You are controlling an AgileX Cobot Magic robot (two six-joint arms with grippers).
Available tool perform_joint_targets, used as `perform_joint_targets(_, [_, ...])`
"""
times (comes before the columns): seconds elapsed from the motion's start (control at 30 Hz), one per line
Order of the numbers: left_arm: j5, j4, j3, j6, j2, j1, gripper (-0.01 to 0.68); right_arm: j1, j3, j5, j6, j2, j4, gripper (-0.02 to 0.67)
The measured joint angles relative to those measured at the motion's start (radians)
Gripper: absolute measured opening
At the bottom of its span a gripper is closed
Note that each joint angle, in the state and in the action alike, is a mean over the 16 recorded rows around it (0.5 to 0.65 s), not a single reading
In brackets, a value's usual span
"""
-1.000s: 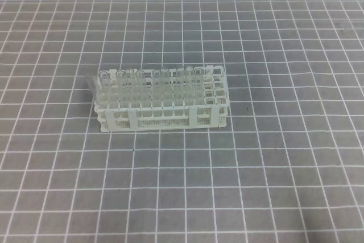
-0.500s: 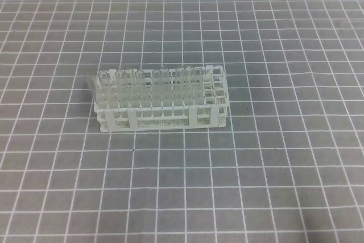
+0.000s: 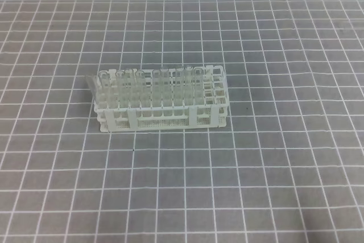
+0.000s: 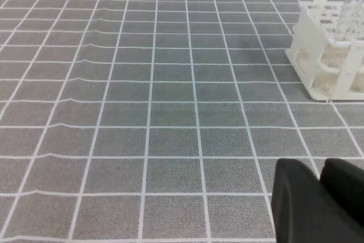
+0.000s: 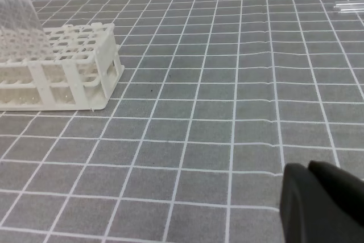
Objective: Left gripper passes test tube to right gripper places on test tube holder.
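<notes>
Nothing is shifting between the earlier exterior frames and now: the test tube holder [image 3: 161,99] is sitting in the same spot on the gridded grey mat [image 3: 273,169], clear tubes standing in most holes. One test tube [image 5: 351,7] is lying on the mat, far off in the right wrist view (blurred). Left gripper [image 4: 321,203] and right gripper [image 5: 324,203] are showing only as dark edges, holding nothing visible; opening cannot be told.

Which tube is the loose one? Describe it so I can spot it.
Find the white rack on the grid mat. Far right of it, near the mat's back edge, a clear tube lies flat; the other tubes stand in the rack.
</notes>
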Motion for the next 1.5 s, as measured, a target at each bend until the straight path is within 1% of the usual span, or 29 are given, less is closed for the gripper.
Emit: perform_joint_targets(1.5, [0.003,0.001,-0.003,0.0,0.01,0.0,0.007,0.0,0.0,0.0,0.0,0.0,0.0,-0.001])
